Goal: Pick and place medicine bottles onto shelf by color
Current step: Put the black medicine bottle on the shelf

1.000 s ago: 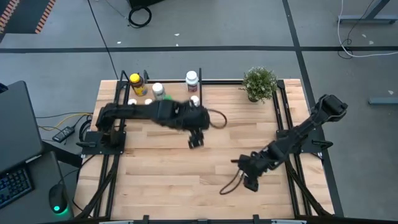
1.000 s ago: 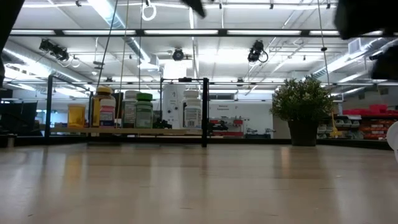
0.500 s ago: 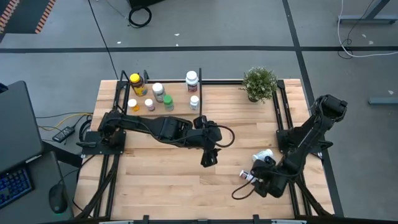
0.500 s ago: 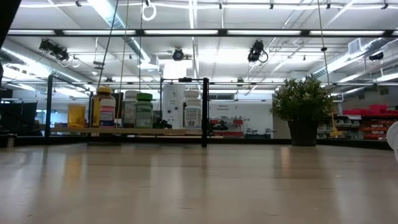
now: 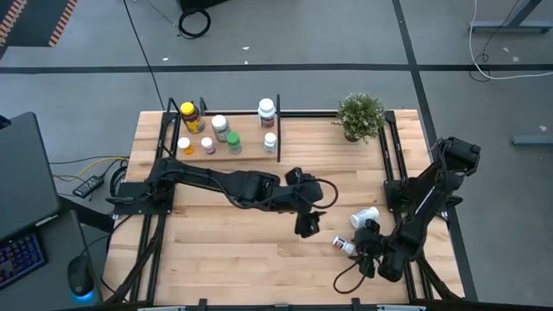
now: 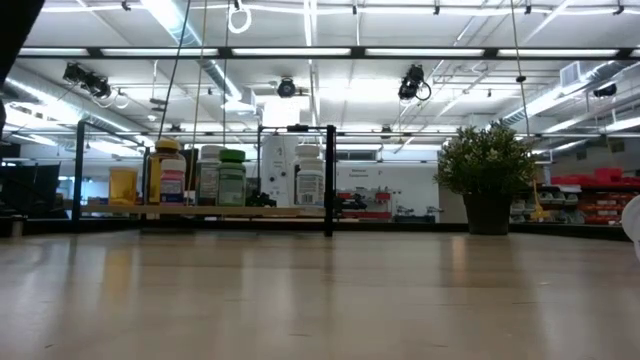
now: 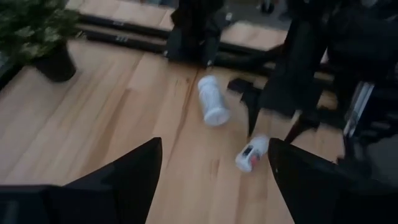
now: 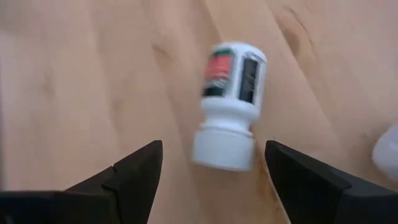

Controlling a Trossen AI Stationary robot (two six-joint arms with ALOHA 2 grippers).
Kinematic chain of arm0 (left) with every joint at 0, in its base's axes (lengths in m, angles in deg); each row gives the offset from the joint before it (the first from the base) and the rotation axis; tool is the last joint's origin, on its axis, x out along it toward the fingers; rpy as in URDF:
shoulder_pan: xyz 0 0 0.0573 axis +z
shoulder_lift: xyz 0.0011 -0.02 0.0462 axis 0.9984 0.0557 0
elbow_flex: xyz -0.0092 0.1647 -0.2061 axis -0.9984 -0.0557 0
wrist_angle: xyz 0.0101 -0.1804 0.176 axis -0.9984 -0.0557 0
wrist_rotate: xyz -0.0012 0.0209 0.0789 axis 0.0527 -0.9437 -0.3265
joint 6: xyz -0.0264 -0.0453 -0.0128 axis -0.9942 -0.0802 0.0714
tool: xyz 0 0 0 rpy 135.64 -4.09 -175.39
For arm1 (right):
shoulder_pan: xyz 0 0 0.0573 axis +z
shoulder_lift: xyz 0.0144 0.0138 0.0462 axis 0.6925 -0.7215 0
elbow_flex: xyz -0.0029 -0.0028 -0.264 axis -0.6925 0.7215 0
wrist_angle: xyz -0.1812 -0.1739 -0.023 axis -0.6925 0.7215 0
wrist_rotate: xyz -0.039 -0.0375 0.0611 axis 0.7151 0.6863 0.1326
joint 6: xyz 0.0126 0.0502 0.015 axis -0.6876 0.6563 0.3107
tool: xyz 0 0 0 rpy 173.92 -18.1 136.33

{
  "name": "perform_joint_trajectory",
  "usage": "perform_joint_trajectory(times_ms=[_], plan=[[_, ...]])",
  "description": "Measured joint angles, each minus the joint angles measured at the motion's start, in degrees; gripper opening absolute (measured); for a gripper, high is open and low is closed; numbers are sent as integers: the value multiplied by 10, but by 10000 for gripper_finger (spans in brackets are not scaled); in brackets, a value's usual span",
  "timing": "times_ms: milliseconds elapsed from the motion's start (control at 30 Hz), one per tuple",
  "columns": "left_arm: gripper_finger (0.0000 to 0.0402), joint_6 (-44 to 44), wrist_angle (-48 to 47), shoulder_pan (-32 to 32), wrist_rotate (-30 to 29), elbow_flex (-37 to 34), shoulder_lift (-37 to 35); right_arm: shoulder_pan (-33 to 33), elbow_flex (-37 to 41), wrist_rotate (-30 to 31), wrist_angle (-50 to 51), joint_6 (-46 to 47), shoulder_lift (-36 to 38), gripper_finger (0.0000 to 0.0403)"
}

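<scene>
Beside fallen bottles (image 5: 356,230), potted plant (image 5: 360,115)

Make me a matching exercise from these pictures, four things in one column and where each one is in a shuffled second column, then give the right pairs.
Things:
1. yellow-capped amber bottle
2. potted plant
3. small white bottle with a red label
4. left gripper

Places:
A. lying on its side on the bare tabletop, in front of the open right gripper
B. standing at the left end of the shelf
C. over the middle of the table, reaching toward the right side
D. at the table's far edge, right of the shelf

Pairs: 1-B, 2-D, 3-A, 4-C
</scene>
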Motion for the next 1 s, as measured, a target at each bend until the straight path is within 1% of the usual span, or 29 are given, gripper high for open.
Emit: perform_joint_trajectory(times_ms=[133, 267, 400, 533, 600, 700, 833, 900, 1000], plan=[[297, -17, 12, -2, 2, -1, 17, 0, 0, -10, -12, 19, -46, 291], [297, -32, 11, -2, 5, 0, 24, 2, -2, 18, -28, 46, -76, 291], [297, -33, 13, -2, 11, 0, 24, 1, -2, 37, -44, 66, -84, 291], [297, -33, 12, -2, 12, 0, 24, 0, -1, 39, -44, 72, -84, 283], [297, -30, 12, -2, 13, 0, 24, 0, -1, 38, -43, 72, -84, 271], [297, -29, 10, -2, 13, 0, 24, 0, -3, 33, -36, 74, -85, 241], [297, -28, 7, -2, 14, 0, 24, -1, -23, 16, 1, 70, -87, 183], [297, -24, 6, -2, 14, 0, 24, -5, -42, -10, 18, 58, -87, 157], [297, 4, -6, -2, 16, 0, 24, -17, -70, -57, 45, 8, -87, 156]])
